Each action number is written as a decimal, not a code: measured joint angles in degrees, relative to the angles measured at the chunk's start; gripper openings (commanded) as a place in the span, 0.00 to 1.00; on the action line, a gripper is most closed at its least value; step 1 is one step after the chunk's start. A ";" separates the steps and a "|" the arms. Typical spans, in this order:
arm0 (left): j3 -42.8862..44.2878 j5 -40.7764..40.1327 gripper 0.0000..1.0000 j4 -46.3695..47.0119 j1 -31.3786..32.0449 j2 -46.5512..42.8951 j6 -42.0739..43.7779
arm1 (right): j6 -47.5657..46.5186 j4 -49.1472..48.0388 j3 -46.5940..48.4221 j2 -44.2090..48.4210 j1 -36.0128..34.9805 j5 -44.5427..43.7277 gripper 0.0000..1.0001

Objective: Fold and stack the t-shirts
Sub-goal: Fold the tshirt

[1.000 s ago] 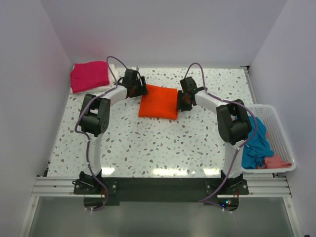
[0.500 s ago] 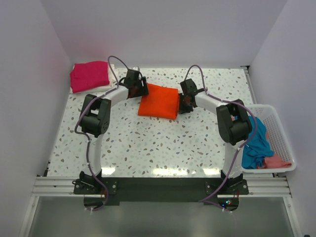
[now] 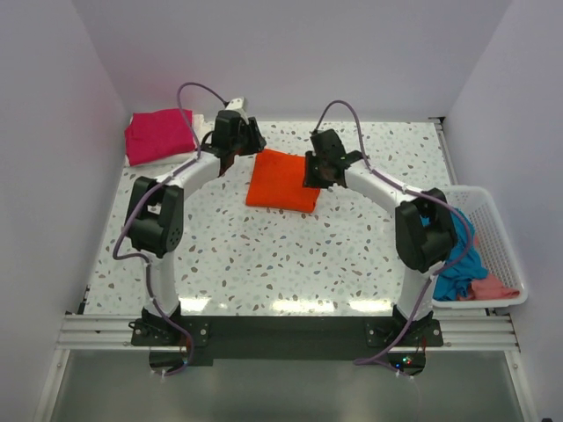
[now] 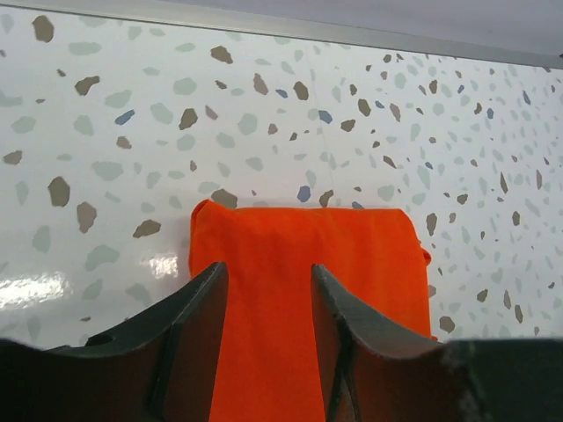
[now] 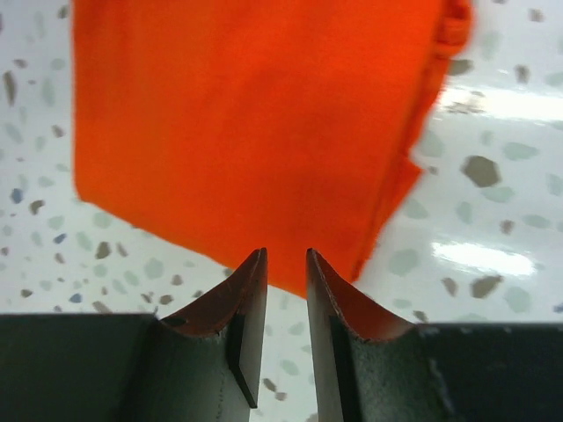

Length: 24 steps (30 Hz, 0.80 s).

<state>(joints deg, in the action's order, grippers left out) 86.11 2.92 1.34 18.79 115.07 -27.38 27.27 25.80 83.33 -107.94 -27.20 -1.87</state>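
A bright orange cotton t-shirt [image 3: 281, 180], folded into a flat rectangle, lies just 12 o'clock of centre. A folded magenta-pink t-shirt [image 3: 159, 134] sits at 10 o'clock. A crumpled teal-blue t-shirt [image 3: 457, 264] and a salmon-pink t-shirt [image 3: 494, 288] are heaped together at 4 o'clock.

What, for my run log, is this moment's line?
orange t-shirt: folded, on table; left gripper: open, empty; right gripper: narrowly open, empty

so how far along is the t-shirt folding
Done: a folded magenta-pink t-shirt lies in the far left corner, and the bright orange t-shirt lies folded mid-table. In hand: nothing; the left gripper and right gripper flank the orange one, jaws apart, empty. Left: stacking it, plus the teal-blue t-shirt and salmon-pink t-shirt in the white slatted plastic basket.
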 measured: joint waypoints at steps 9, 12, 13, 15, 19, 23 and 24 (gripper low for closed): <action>4.31 2.97 0.44 4.79 2.38 9.92 0.52 | 4.74 -6.27 2.78 -8.55 -4.22 5.70 0.20; 5.33 2.78 0.44 5.05 2.82 14.29 0.39 | 6.21 -8.41 0.11 -10.82 -3.48 7.15 0.20; 5.53 2.75 0.44 5.03 2.84 15.65 0.02 | 6.99 -9.51 -1.42 -10.88 -3.28 7.96 0.20; 5.88 2.69 0.44 6.71 2.82 17.05 -0.61 | 7.78 -12.31 -3.74 -9.99 -2.84 9.11 0.20; 5.92 2.40 0.46 6.91 2.86 17.07 -1.95 | 8.52 -16.00 -6.88 -8.87 -2.43 10.29 0.20; 5.18 2.38 0.50 8.13 2.89 17.03 -2.21 | 8.81 -17.73 -8.09 -8.59 -1.88 11.69 0.19; 5.05 2.40 0.50 8.46 2.89 17.03 -2.21 | 8.85 -18.03 -8.31 -8.55 -1.68 12.04 0.19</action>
<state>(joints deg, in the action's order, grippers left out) 91.15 5.32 9.80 21.67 132.09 -29.58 36.12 7.77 75.02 -116.49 -28.88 10.17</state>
